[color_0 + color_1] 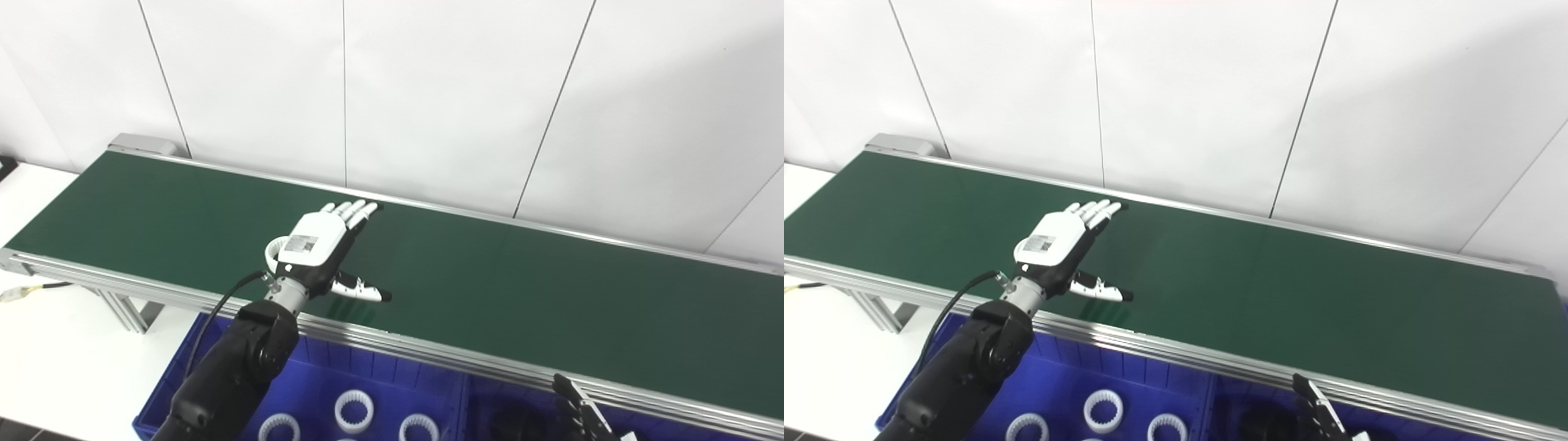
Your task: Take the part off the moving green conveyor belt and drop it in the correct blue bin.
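Three white rings (354, 411) in left blue bin (373, 370).

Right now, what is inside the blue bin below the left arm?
White toothed rings lie on the floor of the blue bin. The left arm hides the bin's left part, so anything there is unseen.

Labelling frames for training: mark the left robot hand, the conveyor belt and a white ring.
left robot hand (318, 245), left eye view, white back.
conveyor belt (520, 288), left eye view, bare green surface.
white ring (1103, 410), right eye view, toothed rim.
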Motion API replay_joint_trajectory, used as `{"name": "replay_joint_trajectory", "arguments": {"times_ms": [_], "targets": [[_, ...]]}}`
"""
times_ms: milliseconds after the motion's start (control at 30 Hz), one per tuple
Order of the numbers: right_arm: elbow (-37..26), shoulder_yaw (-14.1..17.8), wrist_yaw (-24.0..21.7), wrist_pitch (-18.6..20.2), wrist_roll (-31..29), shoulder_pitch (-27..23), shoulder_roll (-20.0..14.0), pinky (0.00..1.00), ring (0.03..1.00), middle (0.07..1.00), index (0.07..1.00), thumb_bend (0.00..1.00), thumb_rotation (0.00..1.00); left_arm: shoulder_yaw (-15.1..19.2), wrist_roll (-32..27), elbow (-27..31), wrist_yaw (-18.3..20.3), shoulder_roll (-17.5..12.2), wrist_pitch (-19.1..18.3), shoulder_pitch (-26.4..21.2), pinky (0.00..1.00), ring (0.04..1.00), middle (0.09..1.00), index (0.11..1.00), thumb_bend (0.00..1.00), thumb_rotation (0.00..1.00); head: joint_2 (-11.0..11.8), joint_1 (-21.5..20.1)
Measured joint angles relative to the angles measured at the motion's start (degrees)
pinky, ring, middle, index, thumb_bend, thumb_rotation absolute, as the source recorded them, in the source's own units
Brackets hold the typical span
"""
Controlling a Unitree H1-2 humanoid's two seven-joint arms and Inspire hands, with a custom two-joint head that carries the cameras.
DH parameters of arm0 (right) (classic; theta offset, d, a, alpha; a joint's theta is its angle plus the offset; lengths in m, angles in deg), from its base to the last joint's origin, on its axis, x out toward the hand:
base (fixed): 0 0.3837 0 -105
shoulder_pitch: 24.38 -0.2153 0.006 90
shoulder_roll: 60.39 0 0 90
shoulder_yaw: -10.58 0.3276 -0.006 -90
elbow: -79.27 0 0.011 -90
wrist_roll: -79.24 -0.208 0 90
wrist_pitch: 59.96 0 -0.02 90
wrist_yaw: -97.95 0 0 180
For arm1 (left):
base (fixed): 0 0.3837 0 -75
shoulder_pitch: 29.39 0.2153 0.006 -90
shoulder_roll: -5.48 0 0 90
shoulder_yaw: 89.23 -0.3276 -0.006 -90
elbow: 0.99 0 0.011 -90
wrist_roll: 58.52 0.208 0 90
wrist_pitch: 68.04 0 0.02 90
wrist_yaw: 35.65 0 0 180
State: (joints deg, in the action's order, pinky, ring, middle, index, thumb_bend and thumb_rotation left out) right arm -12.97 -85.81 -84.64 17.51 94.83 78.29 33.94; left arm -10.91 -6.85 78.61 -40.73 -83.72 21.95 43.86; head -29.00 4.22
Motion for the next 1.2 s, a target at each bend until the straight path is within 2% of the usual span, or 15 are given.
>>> {"name": "replay_joint_trajectory", "arguments": {"times_ms": [100, 233, 433, 633, 933, 1200], "targets": [[0.1, 0.0, 0.2, -0.4, 0.0, 0.0, 0.0, 0.77, 0.848, 0.887, 0.918, 0.68, 0.37, 0.7, -1.2, -3.3, -1.9, 0.7, -1.2, -1.1, 0.88, 0.903, 0.921, 0.914, 0.83, 0.46, 0.0, -0.1], [0.1, -0.1, 0.4, -0.4, -0.1, 0.0, 0.1, 0.76, 0.844, 0.884, 0.916, 0.68, 0.36, 1.0, -2.0, -7.7, -5.2, 1.7, -2.9, -3.1, 0.87, 0.896, 0.91, 0.919, 0.85, 0.48, 0.2, -0.2], [0.2, -0.1, 0.5, -0.7, -0.1, 0.0, 0.2, 0.76, 0.844, 0.884, 0.918, 0.69, 0.37, 0.9, -2.3, -13.0, -8.6, 1.7, -5.7, -5.9, 0.88, 0.89, 0.908, 0.912, 0.85, 0.47, 0.4, -0.3], [0.6, -0.1, 0.6, -1.5, -0.2, 0.0, 0.2, 0.76, 0.842, 0.884, 0.913, 0.69, 0.38, 0.7, -3.7, -16.3, -9.2, 1.7, -8.3, -7.7, 0.87, 0.885, 0.915, 0.914, 0.86, 0.47, 0.4, -0.4], [0.8, -0.1, 0.6, -2.1, -0.2, 0.1, 0.2, 0.77, 0.845, 0.886, 0.913, 0.68, 0.37, -0.5, -4.8, -21.4, -10.3, 1.3, -9.6, -8.9, 0.87, 0.89, 0.919, 0.901, 0.87, 0.42, 0.1, -0.1], [0.8, 0.0, 0.6, -2.5, -0.8, 0.2, 0.2, 0.78, 0.847, 0.887, 0.909, 0.67, 0.35, -2.4, -4.7, -22.2, -10.0, 0.8, -10.9, -8.9, 0.89, 0.922, 0.951, 0.899, 0.87, 0.35, -0.1, -0.2]]}}
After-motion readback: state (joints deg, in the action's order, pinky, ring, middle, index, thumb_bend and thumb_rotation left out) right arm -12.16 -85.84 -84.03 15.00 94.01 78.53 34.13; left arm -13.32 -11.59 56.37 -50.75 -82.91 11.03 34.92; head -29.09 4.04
